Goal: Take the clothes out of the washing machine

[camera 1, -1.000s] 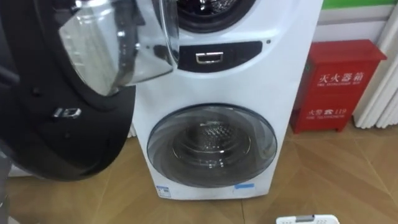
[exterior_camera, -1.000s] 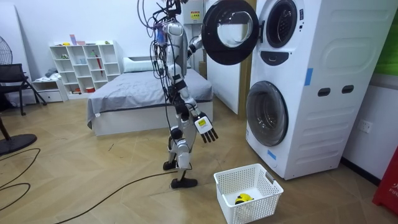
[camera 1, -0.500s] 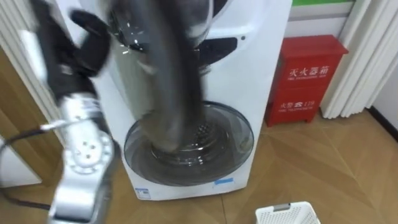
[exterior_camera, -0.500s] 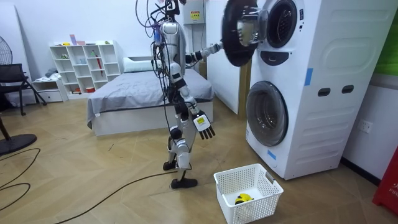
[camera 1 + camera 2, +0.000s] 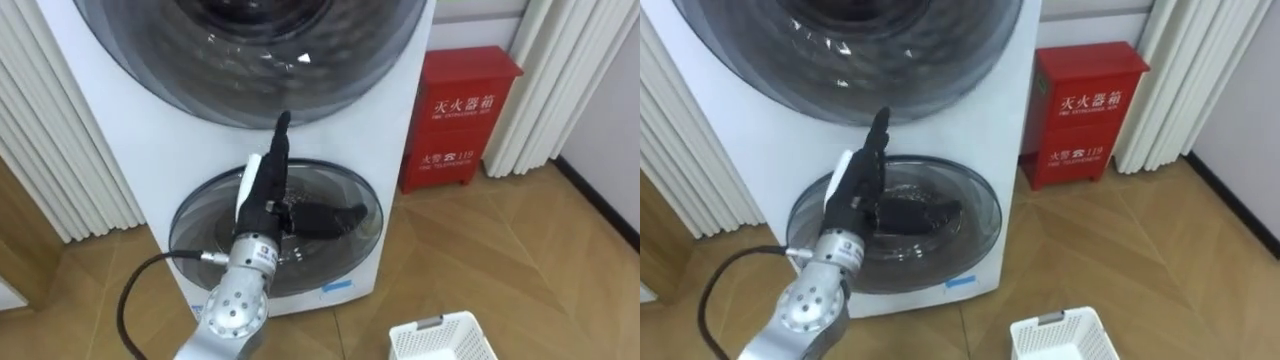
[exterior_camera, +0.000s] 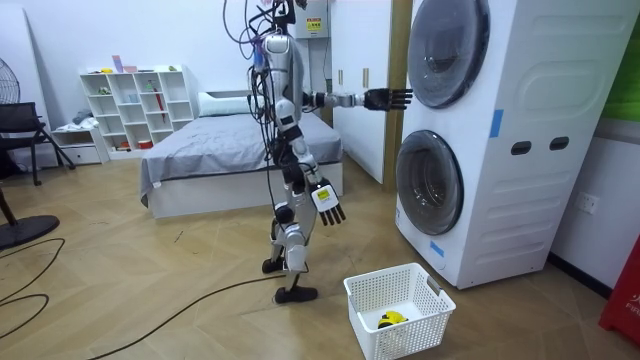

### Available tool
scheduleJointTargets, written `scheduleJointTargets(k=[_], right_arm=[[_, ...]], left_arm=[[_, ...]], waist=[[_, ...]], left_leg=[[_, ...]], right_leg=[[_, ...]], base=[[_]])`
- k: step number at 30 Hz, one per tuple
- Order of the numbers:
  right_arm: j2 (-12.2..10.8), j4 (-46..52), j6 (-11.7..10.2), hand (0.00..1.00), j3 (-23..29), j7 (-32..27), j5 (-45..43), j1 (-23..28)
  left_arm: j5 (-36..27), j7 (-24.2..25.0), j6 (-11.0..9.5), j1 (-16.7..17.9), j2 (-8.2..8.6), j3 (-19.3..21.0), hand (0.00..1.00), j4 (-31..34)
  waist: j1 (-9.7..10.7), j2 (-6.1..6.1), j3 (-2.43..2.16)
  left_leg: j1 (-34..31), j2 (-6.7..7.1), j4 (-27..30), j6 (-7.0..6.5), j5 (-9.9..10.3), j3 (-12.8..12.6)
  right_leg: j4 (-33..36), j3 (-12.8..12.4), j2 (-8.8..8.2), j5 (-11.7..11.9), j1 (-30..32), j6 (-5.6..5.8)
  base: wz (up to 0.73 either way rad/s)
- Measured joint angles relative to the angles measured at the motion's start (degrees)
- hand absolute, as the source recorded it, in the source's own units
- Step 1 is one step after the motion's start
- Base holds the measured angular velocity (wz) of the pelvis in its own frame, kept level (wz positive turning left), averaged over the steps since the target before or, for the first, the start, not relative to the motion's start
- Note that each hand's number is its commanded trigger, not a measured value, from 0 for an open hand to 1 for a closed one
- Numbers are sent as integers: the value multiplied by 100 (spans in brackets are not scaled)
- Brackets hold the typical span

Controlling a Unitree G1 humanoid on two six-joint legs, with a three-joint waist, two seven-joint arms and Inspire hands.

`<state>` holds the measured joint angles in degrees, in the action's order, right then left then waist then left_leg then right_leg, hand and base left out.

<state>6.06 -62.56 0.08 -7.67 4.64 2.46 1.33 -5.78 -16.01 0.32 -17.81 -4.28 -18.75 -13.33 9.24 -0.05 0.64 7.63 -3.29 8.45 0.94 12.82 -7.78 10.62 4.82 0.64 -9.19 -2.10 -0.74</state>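
wooden floor (image 5: 520, 260) is seen in the left eye view before a white washing machine (image 5: 150, 160), with white pleated curtains (image 5: 60, 130) at its side and a red cabinet (image 5: 455, 115) set against the wall to its right. two round doors are stacked on the machine, and both the upper door (image 5: 260, 50) and the lower door (image 5: 330, 255) are shut. the left hand (image 5: 265, 190) is raised in front of the machine, between the two doors, with its fingers held straight and pointed level; nothing is gripped. whether the front panel is touched cannot be told. clothes cannot be made out behind the dark glass of either door. a white basket (image 5: 440, 338) is seen on the floor at the lower edge.

in the room view the robot is shown standing upright between a bed (image 6: 230, 150) and the machine. its left arm is stretched level toward the upper door, the straight fingers just beside the door's rim. the right hand (image 6: 330, 208) is hung at the hip, fingers loosely spread and empty. the basket is set on the floor near the machine's foot, and a small yellow item (image 6: 388, 320) lies in it.

in the right eye view the left hand is seen flat and open before the top of the lower door.
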Motion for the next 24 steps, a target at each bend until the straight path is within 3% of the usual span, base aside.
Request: scheduleJointTargets(k=[4, 5, 9, 12, 14, 16, 18, 19, 21, 24], right_arm=[[10, 14, -8, 0, -1, -22, -5, 20], [22, 47, -17, 0, -1, -18, -5, 43], [122, 52, -107, 0, 9, 9, 65, 216], [152, 151, -254, 0, 15, 27, 299, 424], [172, 97, -308, 0, 7, 27, 413, 461], [171, 22, -361, 0, 12, 38, 547, 470], [172, 16, -413, 0, 99, 73, 776, 567], [172, 3, -414, 0, 128, 96, 863, 587], [177, -179, -415, 0, 188, 151, 1248, 664], [172, -418, -403, 0, 278, 187, 1389, 663]], left_arm=[[191, 16, -132, 399, -155, 23, 0, -451], [451, 37, -133, 603, -251, 29, 0, -645], [1218, 53, -205, 1552, -572, 86, 0, -1275], [1409, 51, -306, 2256, -779, 165, 0, -2039], [1558, 40, -443, 2497, -778, 315, 0, -2721], [1582, 33, -475, 2785, -806, 538, 0, -3223], [1678, -163, -644, 3129, -820, 1142, 0, -3907], [1672, -243, -651, 3198, -838, 1257, 0, -4080], [1685, -443, -625, 3426, -901, 1430, 0, -4720], [1790, -426, -377, 3514, -774, 1740, 0, -5301]], waist=[[-35, -22, -41], [-49, -35, -60], [-203, -68, -60], [-316, -77, -52], [-471, -80, -49], [-494, -91, -49], [-565, -92, -41], [-609, -87, -32], [-699, -74, -21], [-822, -63, -16]], left_leg=[[119, -12, -22, 0, 0, 6], [128, -15, -22, 0, 0, 10], [164, -13, -39, 1, 0, 8], [199, -23, -39, 1, 0, 15], [203, -21, -40, 1, 1, 20], [215, -11, -82, 2, 2, 47], [257, -18, -103, 2, 2, 49], [275, -19, -108, 2, 2, 49], [308, -19, -106, 2, 2, 42], [307, -7, -107, 4, 3, 30]], right_leg=[[-8, -9, 24, 0, -92, 0], [-15, -6, 28, 0, -97, 0], [-105, -7, 37, 1, -157, -2], [-122, 8, 50, 1, -209, -2], [-148, 50, 46, 1, -217, -2], [-248, 160, 38, 1, -282, -2], [-294, 179, 44, 1, -324, -2], [-298, 178, 44, 1, -340, -2], [-302, 180, 42, 1, -399, -2], [-300, 164, 30, 1, -412, -2]], base=[[-7], [-10], [-4], [0], [-2], [14], [13], [-5], [0], [6]])
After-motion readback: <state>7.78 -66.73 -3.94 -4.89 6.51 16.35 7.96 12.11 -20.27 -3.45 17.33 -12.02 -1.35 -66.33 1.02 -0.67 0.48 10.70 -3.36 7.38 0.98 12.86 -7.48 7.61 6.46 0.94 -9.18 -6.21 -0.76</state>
